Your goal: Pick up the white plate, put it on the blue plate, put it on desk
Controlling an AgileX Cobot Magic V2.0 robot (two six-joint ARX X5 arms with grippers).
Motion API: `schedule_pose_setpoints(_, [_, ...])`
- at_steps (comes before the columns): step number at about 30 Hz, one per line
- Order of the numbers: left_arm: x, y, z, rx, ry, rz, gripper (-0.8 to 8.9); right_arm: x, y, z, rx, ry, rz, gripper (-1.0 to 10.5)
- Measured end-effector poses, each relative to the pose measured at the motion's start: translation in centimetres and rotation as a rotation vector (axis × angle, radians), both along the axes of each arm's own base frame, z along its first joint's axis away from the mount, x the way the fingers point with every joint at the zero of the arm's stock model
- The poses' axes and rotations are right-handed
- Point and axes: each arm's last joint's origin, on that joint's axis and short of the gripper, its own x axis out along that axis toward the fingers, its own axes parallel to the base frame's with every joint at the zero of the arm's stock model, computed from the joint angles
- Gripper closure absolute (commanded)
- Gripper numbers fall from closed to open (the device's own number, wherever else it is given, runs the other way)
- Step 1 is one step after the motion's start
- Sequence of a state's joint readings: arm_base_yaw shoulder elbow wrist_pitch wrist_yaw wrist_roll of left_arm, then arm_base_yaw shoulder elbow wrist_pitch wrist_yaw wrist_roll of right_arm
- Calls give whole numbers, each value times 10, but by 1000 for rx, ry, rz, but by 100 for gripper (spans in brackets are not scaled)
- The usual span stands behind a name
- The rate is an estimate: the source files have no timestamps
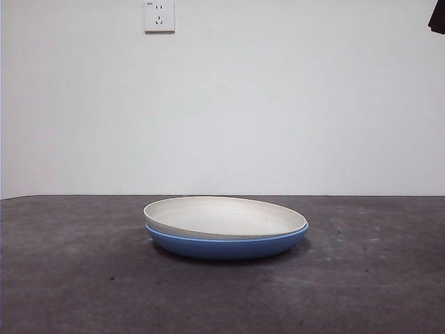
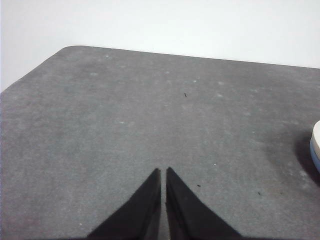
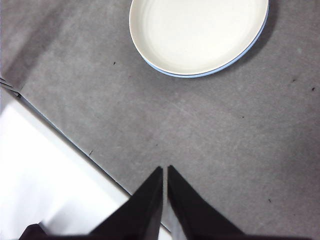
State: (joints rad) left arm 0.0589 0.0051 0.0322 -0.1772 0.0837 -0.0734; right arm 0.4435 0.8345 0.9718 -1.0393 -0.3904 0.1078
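The white plate [image 1: 224,217] sits nested inside the blue plate [image 1: 226,245], and the stacked pair rests on the desk [image 1: 76,278] a little forward of the desk's far edge, below and to the right of the wall socket [image 1: 159,16] on the pale wall [image 1: 292,104] in the front view. The cream plate lies slightly tilted in the blue one: its rim stands higher on the side toward the socket, while on the other side it sinks level with the blue rim, so a thin blue lip shows there. In the right wrist view the white plate [image 3: 197,34] fills nearly all of the blue plate [image 3: 250,47], which appears only as a narrow blue crescent along one side. The right gripper [image 3: 164,170] hangs well apart from the plates, above bare desk near the desk's edge, its two black jaws pressed together with only a hairline between them and nothing held. The left gripper [image 2: 163,171] is likewise away from the stack, over open desk, jaws pressed together and empty; the plates show only as a sliver of cream and blue [image 2: 316,145] at the picture's border. A black arm tip [image 1: 437,17] shows at the upper corner of the front view.
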Motion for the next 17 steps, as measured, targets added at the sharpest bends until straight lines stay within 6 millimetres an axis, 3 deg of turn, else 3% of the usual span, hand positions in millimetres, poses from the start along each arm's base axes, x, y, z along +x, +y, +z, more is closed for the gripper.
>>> schedule_pose_setpoints(9, [0, 0, 0, 0, 0, 0, 795, -11, -15, 10, 3, -137, -45, 938])
schedule_pose_setpoints(14, [0, 0, 0, 0, 0, 0, 795, -22, -36, 27, 50, -442, -165, 938])
schedule_pose_setpoints(17, [0, 0, 0, 0, 0, 0, 795, -28, -45, 23, 64, -611, -247, 938])
